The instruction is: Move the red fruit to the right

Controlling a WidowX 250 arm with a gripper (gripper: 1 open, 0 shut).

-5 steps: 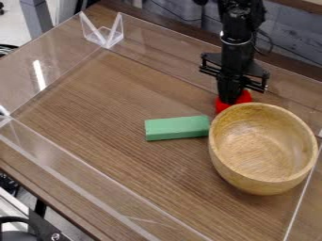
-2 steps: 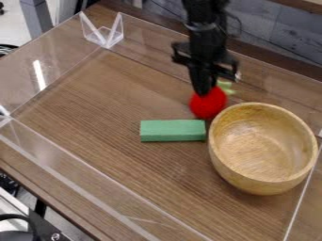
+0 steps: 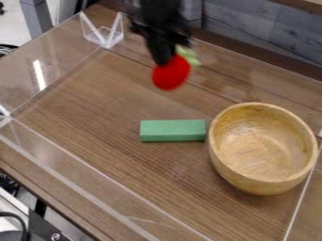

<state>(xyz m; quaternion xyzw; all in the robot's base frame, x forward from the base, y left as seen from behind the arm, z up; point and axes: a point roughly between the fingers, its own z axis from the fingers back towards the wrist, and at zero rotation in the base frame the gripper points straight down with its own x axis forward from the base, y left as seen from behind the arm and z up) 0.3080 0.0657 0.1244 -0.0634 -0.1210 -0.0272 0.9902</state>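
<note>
The red fruit [image 3: 170, 73], a small strawberry-shaped toy, hangs in the air above the wooden table. My gripper [image 3: 169, 60] is shut on its top, and the black arm rises from it toward the upper edge of the view. The fruit sits well left of and above the wooden bowl [image 3: 262, 147], clear of the tabletop. Motion blurs the fingers.
A green rectangular block [image 3: 172, 130] lies flat on the table just left of the bowl. Clear acrylic walls [image 3: 51, 141] run along the table's edges, with a clear angled stand [image 3: 104, 31] at the back left.
The gripper has lifted the red fruit off the table by the bowl and carried it up and to the left. The green block has shifted slightly left.
</note>
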